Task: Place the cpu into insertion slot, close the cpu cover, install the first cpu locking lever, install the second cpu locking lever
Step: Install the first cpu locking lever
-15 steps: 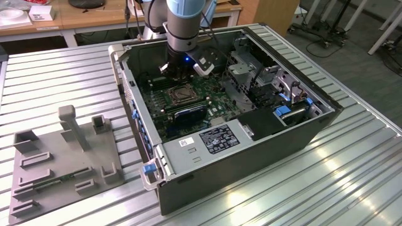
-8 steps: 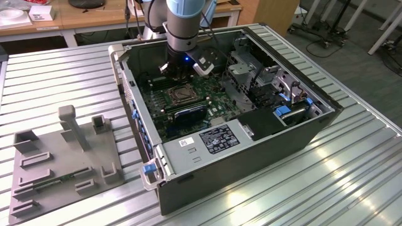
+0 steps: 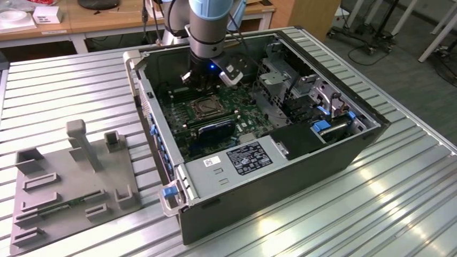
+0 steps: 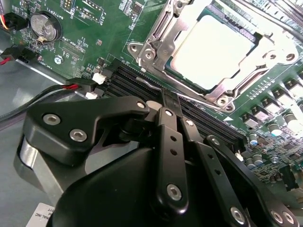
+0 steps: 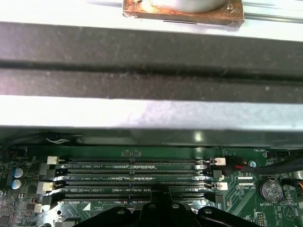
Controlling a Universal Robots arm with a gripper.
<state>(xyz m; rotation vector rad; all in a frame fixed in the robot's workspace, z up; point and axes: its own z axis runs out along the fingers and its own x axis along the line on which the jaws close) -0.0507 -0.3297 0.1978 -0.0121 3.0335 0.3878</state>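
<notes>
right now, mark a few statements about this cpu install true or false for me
1. The cpu sits in the insertion slot. True.
2. The cpu cover stands upright. False: it lies flat, framing the cpu.
3. The gripper hangs over the grey fixture. False: it is inside the computer case, by the memory slots.
4. A coin cell battery sits on the motherboard. True.
</notes>
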